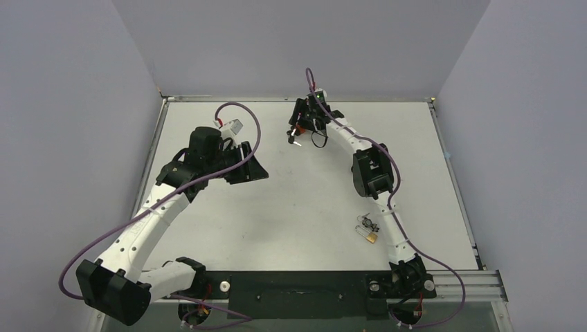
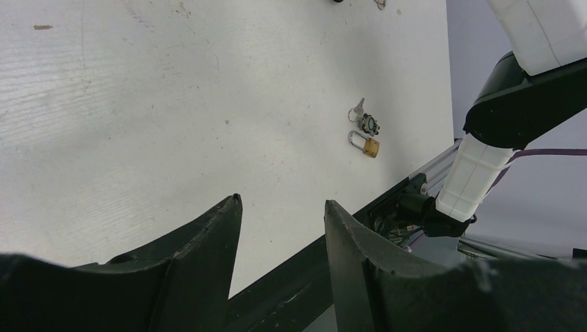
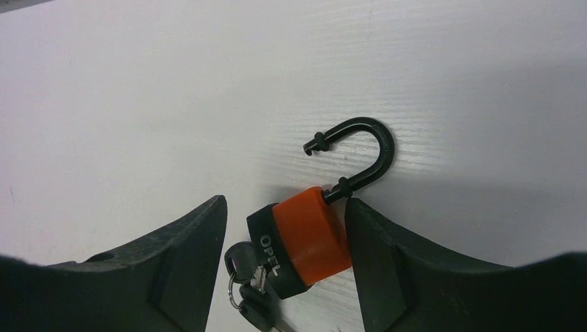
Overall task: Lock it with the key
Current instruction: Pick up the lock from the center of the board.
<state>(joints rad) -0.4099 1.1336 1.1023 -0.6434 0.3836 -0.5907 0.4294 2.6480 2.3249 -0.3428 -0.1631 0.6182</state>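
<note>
An orange padlock point(image 3: 311, 235) with a black base marked OPEL lies on the white table, its black shackle point(image 3: 374, 149) swung open. A black-headed key point(image 3: 241, 261) sits at its base on a ring with a second key. My right gripper point(image 3: 285, 200) is open and straddles the padlock body; the right finger is against the orange side and the left finger stands apart. In the top view this gripper point(image 1: 304, 119) is at the far middle of the table. My left gripper point(image 1: 253, 166) is open and empty, held above the table to the left; its wrist view point(image 2: 283, 200) shows nothing between its fingers.
A small brass padlock point(image 1: 372, 237) with a bunch of keys point(image 1: 367, 223) lies near the right arm's base; it also shows in the left wrist view point(image 2: 369, 144). Grey walls surround the table point(image 1: 277, 207). A black rail runs along the near edge.
</note>
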